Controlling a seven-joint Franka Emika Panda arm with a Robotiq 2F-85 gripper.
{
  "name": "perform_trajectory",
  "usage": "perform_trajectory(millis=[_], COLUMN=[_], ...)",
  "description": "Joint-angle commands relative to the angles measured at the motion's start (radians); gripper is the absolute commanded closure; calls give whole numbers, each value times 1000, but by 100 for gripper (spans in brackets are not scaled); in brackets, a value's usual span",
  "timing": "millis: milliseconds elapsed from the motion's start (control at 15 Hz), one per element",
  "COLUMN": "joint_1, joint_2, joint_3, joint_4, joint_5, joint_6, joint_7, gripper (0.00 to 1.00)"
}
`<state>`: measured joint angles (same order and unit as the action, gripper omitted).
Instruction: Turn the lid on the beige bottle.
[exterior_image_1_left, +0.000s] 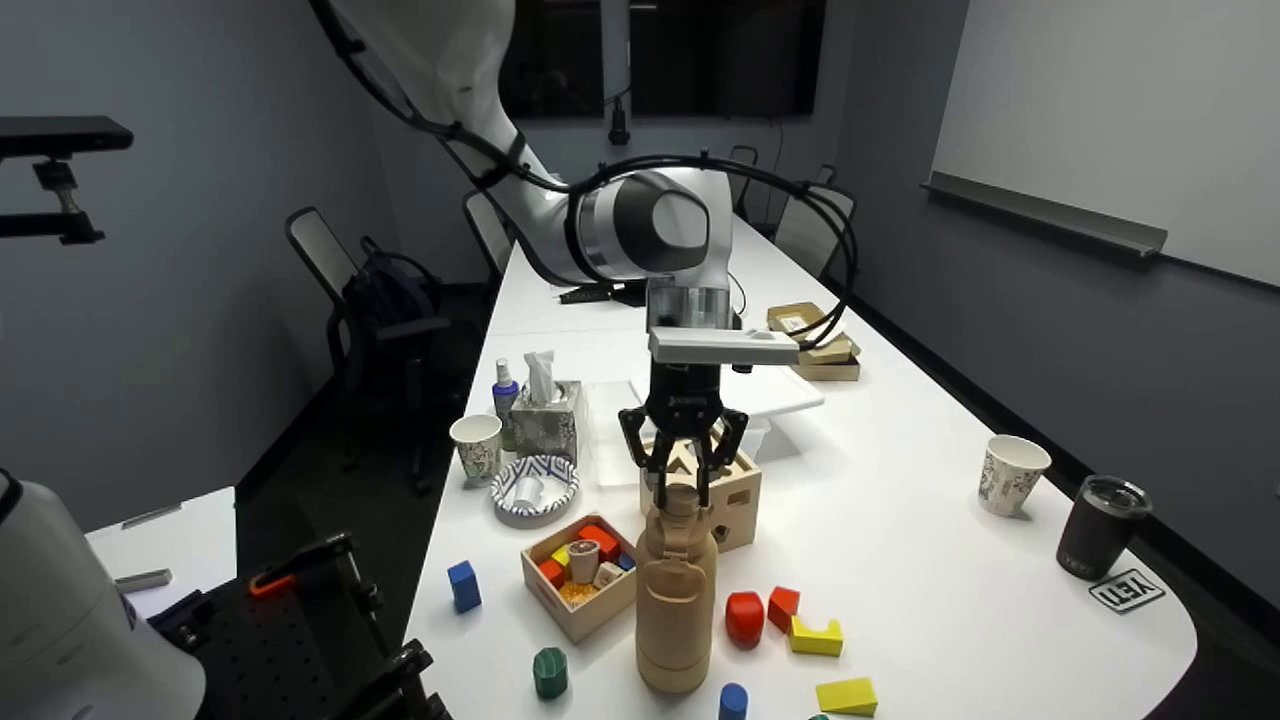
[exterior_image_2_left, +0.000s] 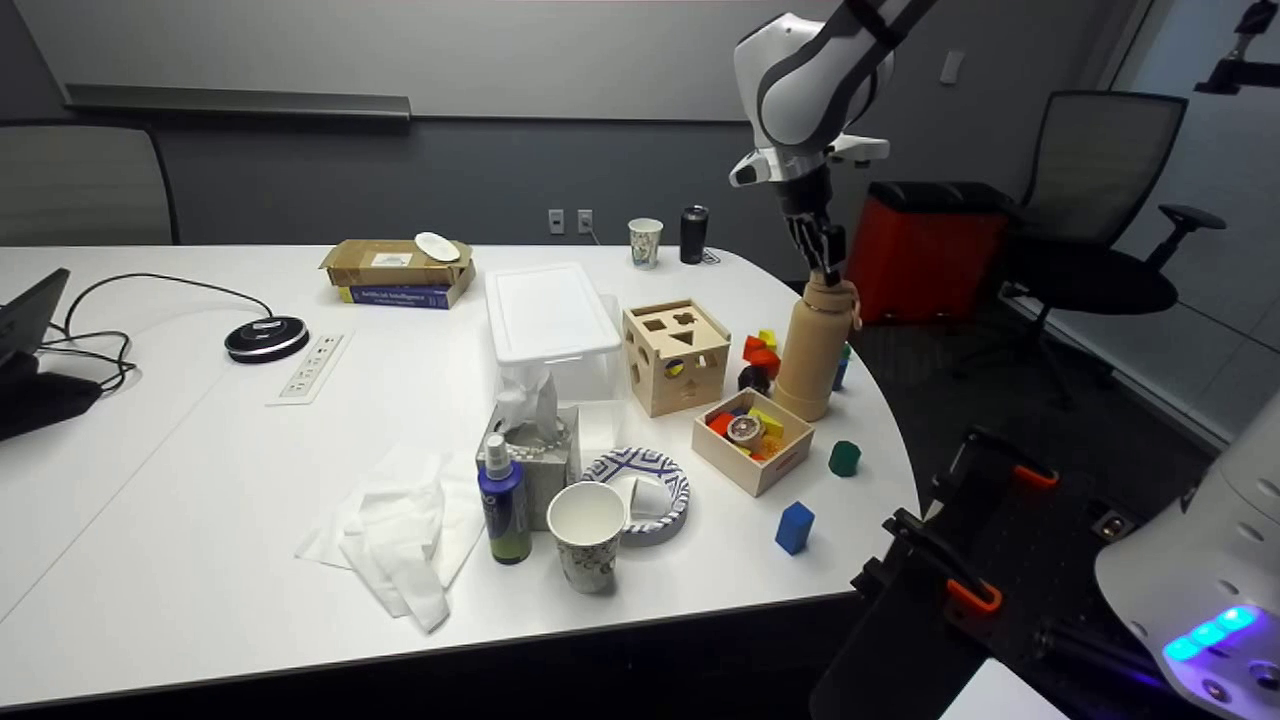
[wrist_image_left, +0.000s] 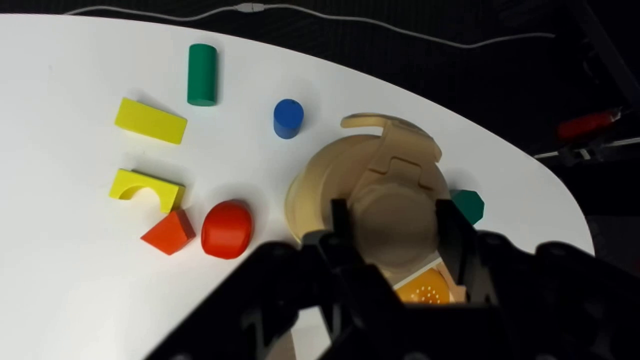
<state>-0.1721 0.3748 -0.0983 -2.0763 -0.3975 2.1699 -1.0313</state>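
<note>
The beige bottle (exterior_image_1_left: 675, 632) stands upright on the white table in both exterior views (exterior_image_2_left: 810, 355). In the wrist view its body (wrist_image_left: 312, 192) and carry strap (wrist_image_left: 400, 142) show from above. The lid (wrist_image_left: 395, 227) is the round beige top of the bottle and lies between my fingers. My gripper (wrist_image_left: 392, 212) points down with one black finger on each side of the lid. Both fingers appear to press against the lid's sides, partly closed at about its width. In an exterior view the gripper (exterior_image_1_left: 682, 498) sits over the bottle's top. The fingertips hide the lid's sides.
An open wooden box (exterior_image_1_left: 585, 622) of blocks stands close beside the bottle. A wooden shape cube (exterior_image_1_left: 738, 515) stands behind it. Loose blocks lie around it, including a red one (wrist_image_left: 227, 230), a blue one (wrist_image_left: 288, 118) and a green one (wrist_image_left: 469, 206). The table's curved edge is near.
</note>
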Motion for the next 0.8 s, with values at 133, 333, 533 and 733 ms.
perform_trajectory(millis=[133,333,533,733], joint_1=[4,8,11,18], joint_2=[14,8,-1,-20], joint_3=[6,9,14,18], joint_4=[20,25,27,35], joint_5=[-9,-7,-6,-1], joint_6=[-26,-39,-52,-71], joint_7=[-25,-21,-21,-20], gripper=[80,27,7,0])
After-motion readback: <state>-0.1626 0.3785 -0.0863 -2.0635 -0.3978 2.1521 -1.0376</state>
